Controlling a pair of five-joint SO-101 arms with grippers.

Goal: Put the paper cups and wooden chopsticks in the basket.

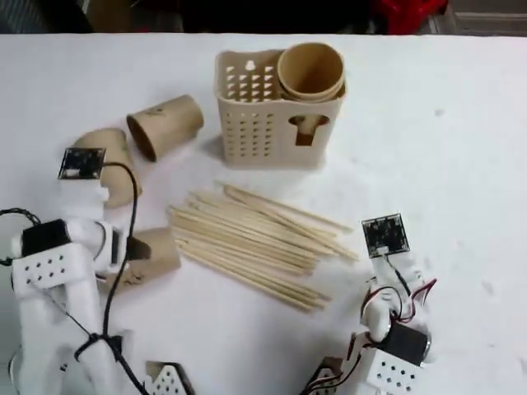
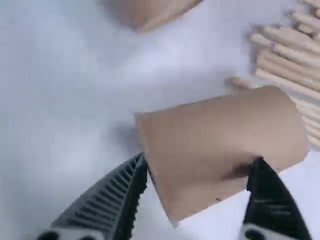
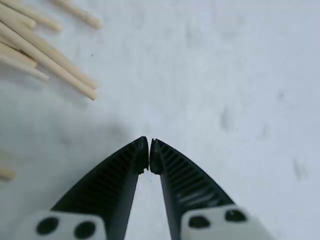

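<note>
High view and two wrist views of the table (image 1: 461, 164). The basket (image 1: 263, 123) stands upright at the far middle, with nested paper cups (image 1: 311, 72) seated upright in its right-hand compartment. Three further cups lie on their sides to the left: a far cup (image 1: 165, 126), a middle cup (image 1: 119, 169) partly hidden by the left arm, and a near cup (image 2: 220, 135) just beside the wooden chopsticks (image 1: 255, 243), which lie in a loose fan in front of the basket. The left gripper (image 2: 200, 164) is spread wide and straddles the near cup; both fingers (image 2: 117, 197) seem to touch its wall, which looks undeformed. The right gripper (image 3: 149, 145) is pinched closed on nothing, above bare table near the chopstick tips.
</note>
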